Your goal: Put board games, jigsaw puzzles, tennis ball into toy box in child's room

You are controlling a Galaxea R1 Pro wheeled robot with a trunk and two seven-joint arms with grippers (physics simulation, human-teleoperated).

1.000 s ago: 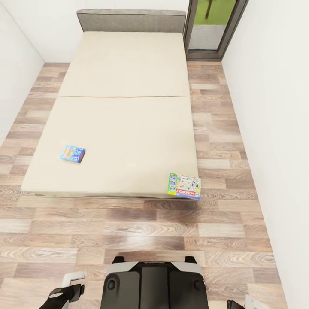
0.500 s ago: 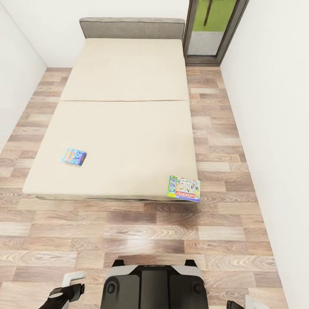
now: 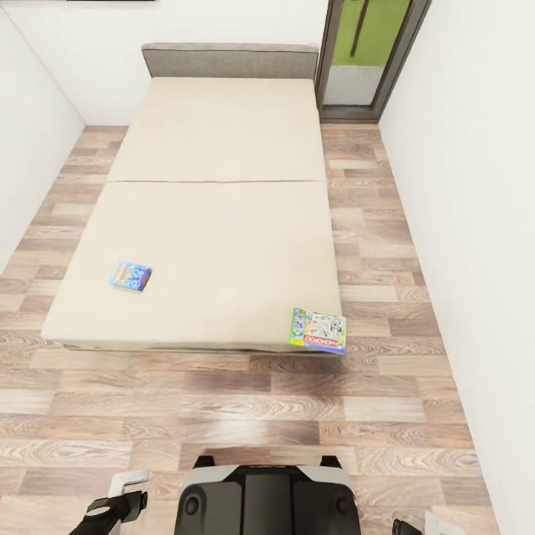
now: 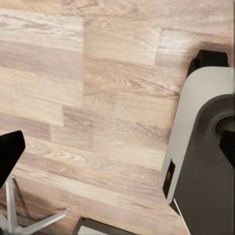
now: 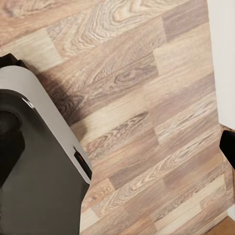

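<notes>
The bed (image 3: 223,148) with its beige mattress and grey headboard lies ahead in the head view. Two board games rest on it: a small blue one (image 3: 130,276) near the near left edge, and the pale MONOPOLY box (image 3: 319,331) at the near right corner, overhanging slightly. My left gripper (image 4: 117,147) hangs low over the wood floor beside my base, open and empty. My right gripper (image 5: 117,147) hangs on the other side, open, nothing between its fingers. The table, toy box, jigsaw puzzles and tennis ball are out of view.
Wood-plank floor (image 3: 260,401) stretches between my base (image 3: 264,498) and the bed's foot. White walls close in on both sides. A dark-framed window (image 3: 368,52) stands at the far right, with a floor strip running beside the bed.
The whole head view has shifted: the bed sits slightly lower and smaller in the picture, so the camera moved. The two board games lie where they were on the bed.
</notes>
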